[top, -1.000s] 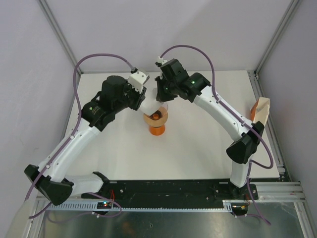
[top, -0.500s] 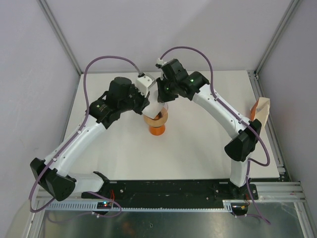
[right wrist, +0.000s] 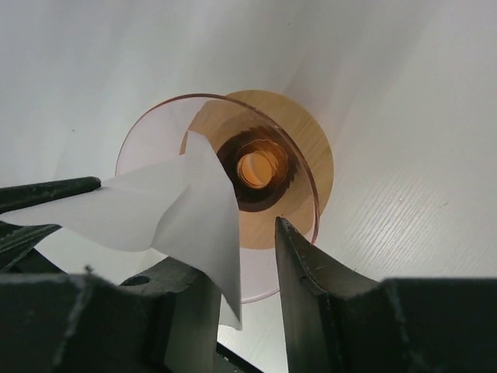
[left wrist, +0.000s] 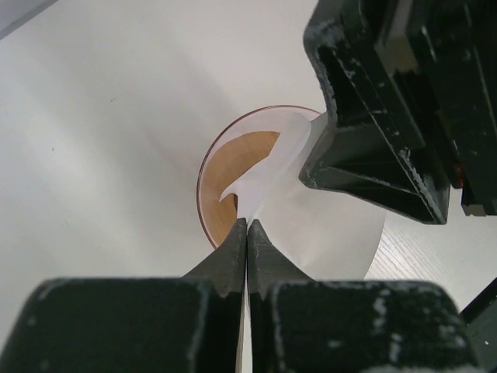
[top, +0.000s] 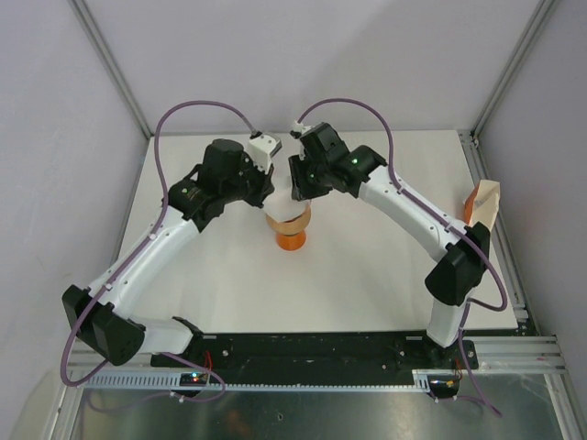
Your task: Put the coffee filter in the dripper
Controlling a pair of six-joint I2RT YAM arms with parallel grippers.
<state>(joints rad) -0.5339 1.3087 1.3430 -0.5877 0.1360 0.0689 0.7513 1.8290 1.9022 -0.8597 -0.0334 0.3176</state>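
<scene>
The white paper coffee filter (left wrist: 326,233) is pinched at its edge in my shut left gripper (left wrist: 247,227) and hangs partly opened over the dripper. The dripper (right wrist: 147,128) is a clear pinkish funnel sitting on the tan ring (right wrist: 311,155) of the orange stand (top: 290,241). In the right wrist view the filter (right wrist: 178,210) drapes across the dripper's near side and over my right gripper's left finger. My right gripper (right wrist: 248,256) is open, with one finger (right wrist: 303,264) just above the ring. In the top view both grippers (top: 266,188) (top: 300,186) meet over the stand with the filter visible between them.
A tan and orange object (top: 483,203) stands at the table's right edge. The white table (top: 385,266) is enclosed by grey walls and metal frame posts. The right gripper's black body (left wrist: 373,116) crowds close in front of the left wrist camera.
My left arm has moved down, bringing the filter lower over the stand. My right gripper has also moved down.
</scene>
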